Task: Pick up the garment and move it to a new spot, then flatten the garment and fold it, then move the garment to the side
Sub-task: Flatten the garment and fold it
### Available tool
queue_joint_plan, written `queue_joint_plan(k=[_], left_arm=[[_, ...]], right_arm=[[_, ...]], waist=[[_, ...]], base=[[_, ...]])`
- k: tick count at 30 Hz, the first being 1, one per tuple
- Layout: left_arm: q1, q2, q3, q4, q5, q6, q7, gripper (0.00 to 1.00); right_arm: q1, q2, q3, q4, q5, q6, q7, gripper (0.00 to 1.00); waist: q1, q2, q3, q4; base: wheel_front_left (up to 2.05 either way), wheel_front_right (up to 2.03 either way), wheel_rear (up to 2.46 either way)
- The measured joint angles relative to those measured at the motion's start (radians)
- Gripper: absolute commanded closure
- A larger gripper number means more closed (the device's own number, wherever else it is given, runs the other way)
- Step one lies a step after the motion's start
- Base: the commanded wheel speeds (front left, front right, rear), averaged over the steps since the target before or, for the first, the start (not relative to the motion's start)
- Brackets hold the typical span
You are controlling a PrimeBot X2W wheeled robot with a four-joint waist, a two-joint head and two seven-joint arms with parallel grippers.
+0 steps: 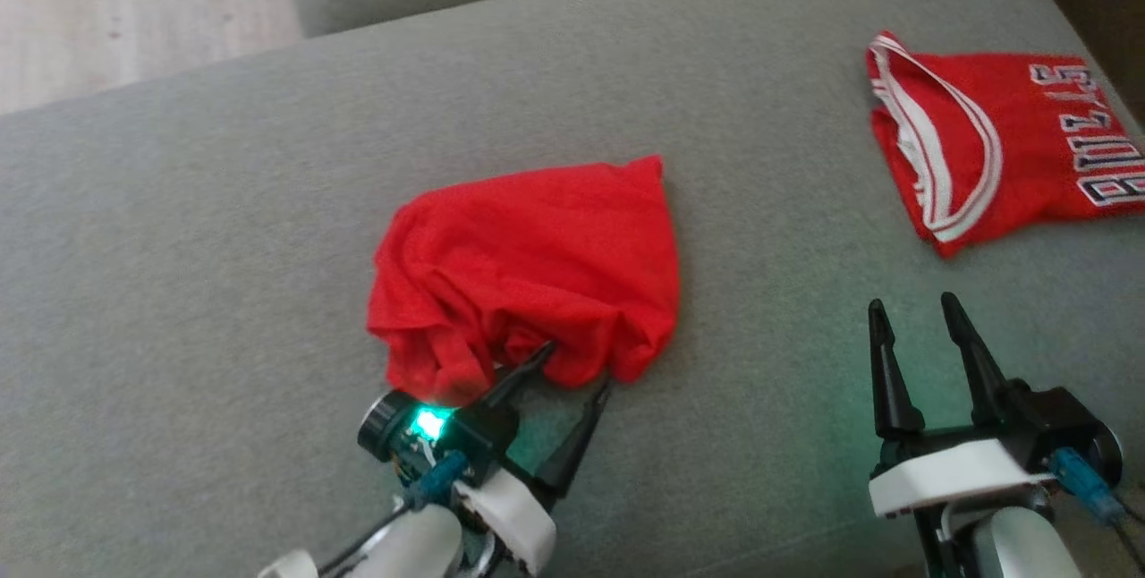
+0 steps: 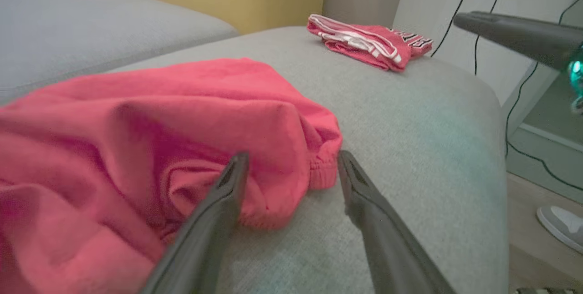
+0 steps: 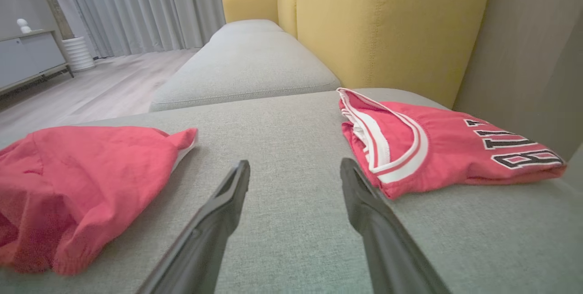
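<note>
Left gripper (image 1: 577, 368) is low over the near edge of the sofa cushion (image 1: 224, 202), reaching forward and angled to the right. Its claw is spread wide and grips nothing. One fingertip (image 2: 237, 166) presses against the crumpled red garment (image 1: 528, 265) and the other sits just beside the elastic hem. The garment is bunched in the middle of the cushion, closer to the near edge. There is a wide stretch of bare grey fabric out to the cushion's left edge. Bare cushion also runs between the garment and the right side. Right gripper (image 1: 913, 302) hangs over that bare patch near the front edge, fingers pointing away, claw wide apart and empty. A folded red jersey (image 1: 1002, 148) lies at the far right corner, well apart from the garment.
</note>
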Motion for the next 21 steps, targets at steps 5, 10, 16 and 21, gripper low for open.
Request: queue_joint_plan(k=[5,10,16,21], left_arm=[[-0.051,-0.006,-0.002,0.116,0.000,0.012,0.013,0.00],[-0.102,-0.016,-0.005,0.217,-0.005,0.012,0.041,1.00],[-0.124,-0.029,-0.007,0.198,-0.110,0.002,0.044,1.00],[-0.130,-0.028,-0.052,-0.010,-0.311,0.001,0.112,1.00]], right_arm=[[-0.003,0.000,0.003,0.000,0.007,0.000,0.000,0.00],[-0.003,0.000,0.007,0.000,0.007,0.000,0.000,0.00],[-0.003,0.000,-0.004,0.004,0.015,0.000,0.000,0.00],[0.000,0.000,-0.005,0.009,0.016,0.000,0.000,0.00]], waist=[[-0.0001,0.0000,0.020,-0.037],[-0.0002,0.0000,0.027,-0.050],[-0.0001,0.0000,0.004,-0.044],[-0.0002,0.0000,-0.016,-0.020]], base=[[0.00,0.00,0.00],[0.00,0.00,0.00],[0.00,0.00,0.00],[0.00,0.00,0.00]])
